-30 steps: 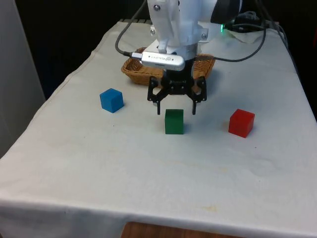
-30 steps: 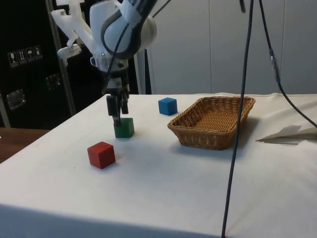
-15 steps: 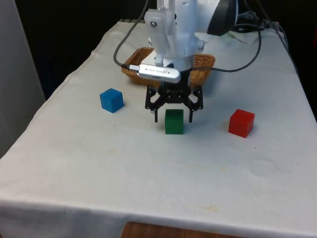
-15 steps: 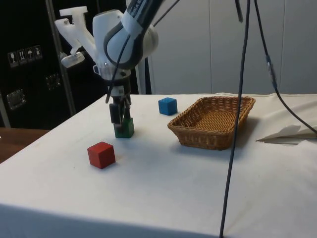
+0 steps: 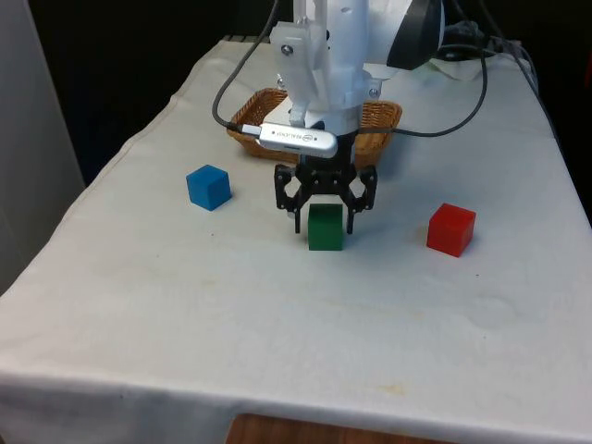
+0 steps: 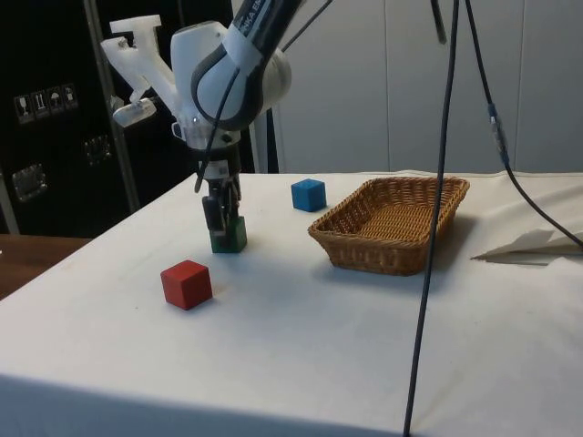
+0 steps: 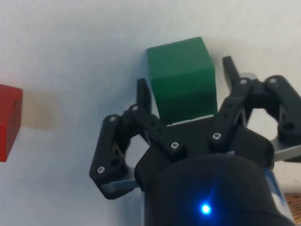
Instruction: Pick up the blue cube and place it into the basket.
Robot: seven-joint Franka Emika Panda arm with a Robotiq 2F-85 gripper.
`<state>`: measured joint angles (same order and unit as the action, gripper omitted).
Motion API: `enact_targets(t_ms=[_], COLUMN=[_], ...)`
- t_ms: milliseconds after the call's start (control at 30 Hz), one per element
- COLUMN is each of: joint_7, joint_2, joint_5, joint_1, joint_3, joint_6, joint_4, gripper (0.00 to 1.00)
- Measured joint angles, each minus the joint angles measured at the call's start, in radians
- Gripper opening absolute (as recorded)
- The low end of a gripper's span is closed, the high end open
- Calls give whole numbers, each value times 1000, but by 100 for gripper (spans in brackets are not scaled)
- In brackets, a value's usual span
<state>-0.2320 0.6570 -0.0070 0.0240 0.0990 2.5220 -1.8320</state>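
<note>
The blue cube (image 5: 208, 187) (image 6: 309, 194) stands on the white cloth by itself, towards the front view's left, well apart from the arm. Behind the arm lies the wicker basket (image 5: 245, 125) (image 6: 392, 218), with nothing in it that I can see. My gripper (image 5: 324, 220) (image 6: 221, 218) (image 7: 186, 79) is low over a green cube (image 5: 325, 231) (image 6: 231, 237) (image 7: 181, 70), not the blue one. One finger is down each side of the green cube, not yet touching it. The green cube rests on the cloth.
A red cube (image 5: 451, 228) (image 6: 187, 284) (image 7: 7, 122) sits on the cloth at the front view's right of the green one. Black cables (image 6: 446, 182) hang down near the basket in the side view.
The gripper has come down over the green cube and its fingers have drawn in from wide open towards the cube's sides. No cube has moved.
</note>
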Motion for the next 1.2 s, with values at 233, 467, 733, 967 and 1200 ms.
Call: enact_targets(t_ms=[233,467,733,967,1200], joint_7=[0,0,0,2,2], joint_2=[-1,-1,-1,-12,-61], joint_5=[0,0,0,0,0], joint_1=[0,0,0,1,1], joint_3=[0,1,1,1,2], joint_6=[-1,-1,-1,-4,-6], joint_4=[0,0,0,-4,-39], gripper=[0,0,0,0,0])
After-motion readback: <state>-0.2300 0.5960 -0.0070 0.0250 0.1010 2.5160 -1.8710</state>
